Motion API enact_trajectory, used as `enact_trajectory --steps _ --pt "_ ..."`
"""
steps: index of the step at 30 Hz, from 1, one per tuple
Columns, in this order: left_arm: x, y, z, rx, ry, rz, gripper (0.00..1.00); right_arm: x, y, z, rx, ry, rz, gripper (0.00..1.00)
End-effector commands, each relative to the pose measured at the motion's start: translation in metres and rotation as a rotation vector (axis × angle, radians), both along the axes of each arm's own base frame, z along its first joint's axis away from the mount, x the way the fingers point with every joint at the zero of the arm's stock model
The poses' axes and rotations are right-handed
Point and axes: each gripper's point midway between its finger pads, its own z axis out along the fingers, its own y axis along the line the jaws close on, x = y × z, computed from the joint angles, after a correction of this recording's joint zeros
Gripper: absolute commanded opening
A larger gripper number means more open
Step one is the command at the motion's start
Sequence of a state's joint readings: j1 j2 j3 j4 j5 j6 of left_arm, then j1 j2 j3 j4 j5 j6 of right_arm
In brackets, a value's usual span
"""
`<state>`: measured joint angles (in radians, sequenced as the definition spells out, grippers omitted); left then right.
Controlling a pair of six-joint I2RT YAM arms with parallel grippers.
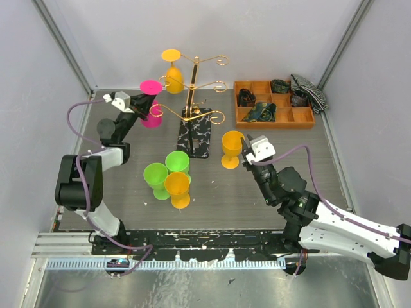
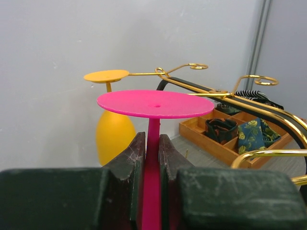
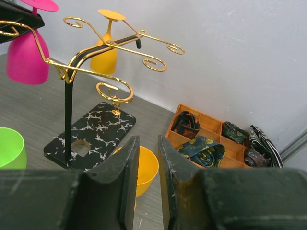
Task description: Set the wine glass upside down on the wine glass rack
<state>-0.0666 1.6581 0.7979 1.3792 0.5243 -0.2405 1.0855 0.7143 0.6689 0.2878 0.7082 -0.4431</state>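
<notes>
Pink up high: the pink wine glass (image 2: pixel 155 103) is in the air and upside down, foot on top, bowl hanging below. The left gripper (image 2: pixel 152 143) has the stem pinched tight between both fingers, just under the foot. The left arm (image 1: pixel 77 183) rises from its base at the near left, folds at the elbow and stretches toward the far left, wrist turned right toward the wine glass rack (image 1: pixel 191 102). The glass hangs just left of the gold pole, beside the curled arms on that side. From above, its bowl overlaps one low curl, and whether they touch I cannot tell. On the rack's far-left arm an orange glass (image 1: pixel 172 67) hangs upside down.

Over to the right arm (image 1: pixel 347 228): high and long, reaching from the near right toward the middle of the table (image 1: pixel 218 192). The right gripper (image 3: pixel 148 143) points toward the back, to the right of the rack's black speckled base (image 3: pixel 91 134), fingers a narrow gap apart with nothing between them. Just beside it, on its left, a second orange glass (image 1: pixel 231 149) stands upright. Nearer than the rack, two green glasses (image 1: pixel 156 176) and a third orange glass (image 1: pixel 178 186) stand bunched together. Far right sits an orange tray (image 1: pixel 275 124) holding rolled ties (image 3: pixel 201 148).
</notes>
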Motion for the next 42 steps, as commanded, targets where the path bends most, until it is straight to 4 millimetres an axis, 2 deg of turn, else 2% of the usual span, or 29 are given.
enact_trajectory --steps 1,17,29,35,42 --pt "0.004 -0.014 0.007 0.02 -0.052 -0.067 0.0 0.0 -0.002 0.004 0.023 0.003 -0.009 0.27" --pt "0.02 -0.051 -0.003 0.039 -0.049 -0.17 0.0 0.003 -0.004 -0.001 -0.005 0.008 -0.038 0.27" --pt "0.044 -0.069 -0.004 -0.004 -0.034 -0.209 0.0 0.005 -0.003 -0.005 -0.008 0.011 -0.056 0.25" --pt "0.06 -0.071 -0.007 -0.042 -0.021 -0.193 0.0 0.006 -0.004 -0.006 -0.017 0.013 -0.067 0.25" --pt "0.081 -0.056 -0.013 -0.085 -0.011 -0.089 0.0 0.009 -0.003 -0.009 -0.034 0.013 -0.08 0.25"
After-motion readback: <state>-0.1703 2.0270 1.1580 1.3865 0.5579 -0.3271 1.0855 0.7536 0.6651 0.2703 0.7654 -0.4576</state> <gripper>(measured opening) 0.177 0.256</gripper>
